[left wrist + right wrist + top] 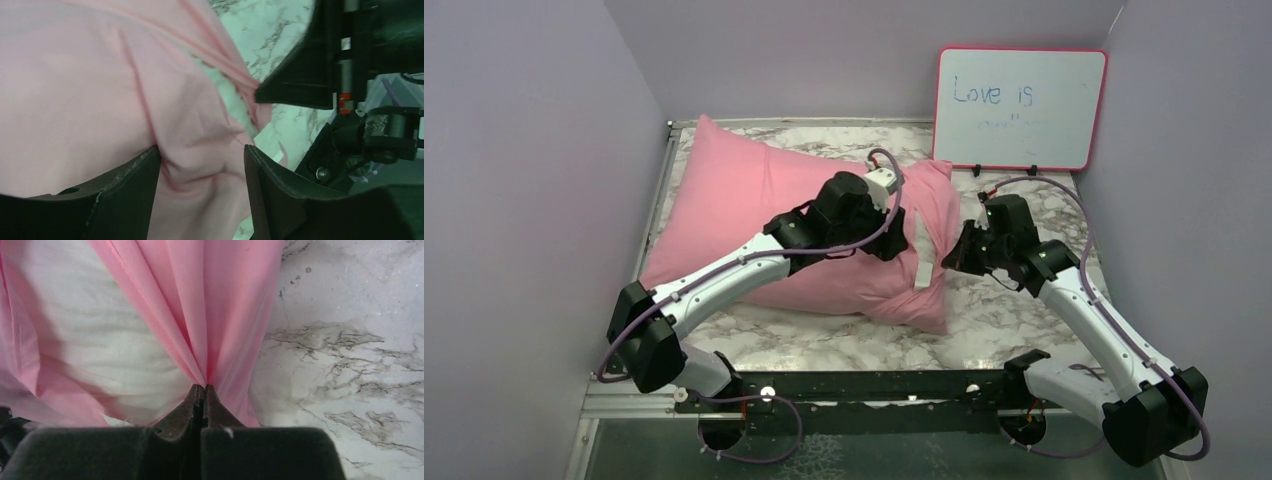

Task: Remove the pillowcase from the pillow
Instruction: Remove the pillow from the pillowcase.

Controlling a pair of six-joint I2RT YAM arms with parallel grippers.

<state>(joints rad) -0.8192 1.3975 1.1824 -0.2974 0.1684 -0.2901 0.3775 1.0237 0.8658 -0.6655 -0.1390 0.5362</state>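
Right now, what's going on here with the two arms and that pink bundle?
The robot is working a pink pillowcase off a white pillow on the marble table. The right arm has its jaws shut on a gathered fold at the case's open end, where the pillow shows. The left arm reaches over the pillow, jaws open astride a bulge of pink fabric. The pillow is mostly inside the case.
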